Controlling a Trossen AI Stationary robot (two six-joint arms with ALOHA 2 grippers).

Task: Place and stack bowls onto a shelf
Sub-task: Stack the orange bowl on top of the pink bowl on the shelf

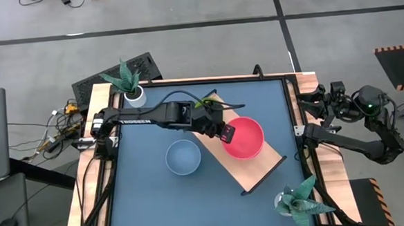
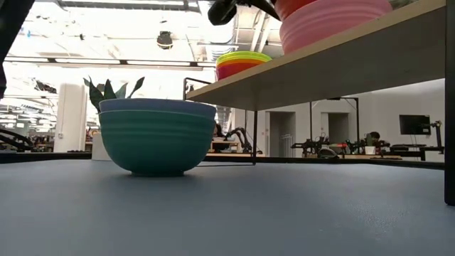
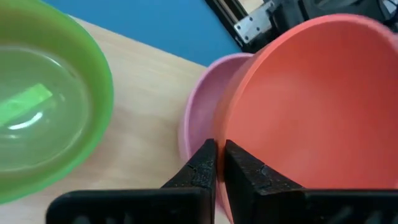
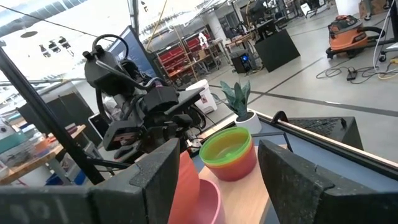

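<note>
- Red round plastic bowl sits tilted in a pink plastic bowl on the light wooden shelf.
- Left gripper, arm stretched across the table, pinches the red bowl's rim.
- Right gripper waits spread apart at the table's right edge.
- Pink bowl mostly hidden from above.

— What do we see on the shelf?
— A light wood board with a thin black frame, set diagonally on the blue tabletop. At one end sits a yellow-green bowl stacked on red ones; at the other, a red bowl tilts into a pink bowl, its rim pinched in the left gripper.
— And off the shelf?
— We note a blue bowl nested in a teal bowl, upright on the table beside it.
</note>
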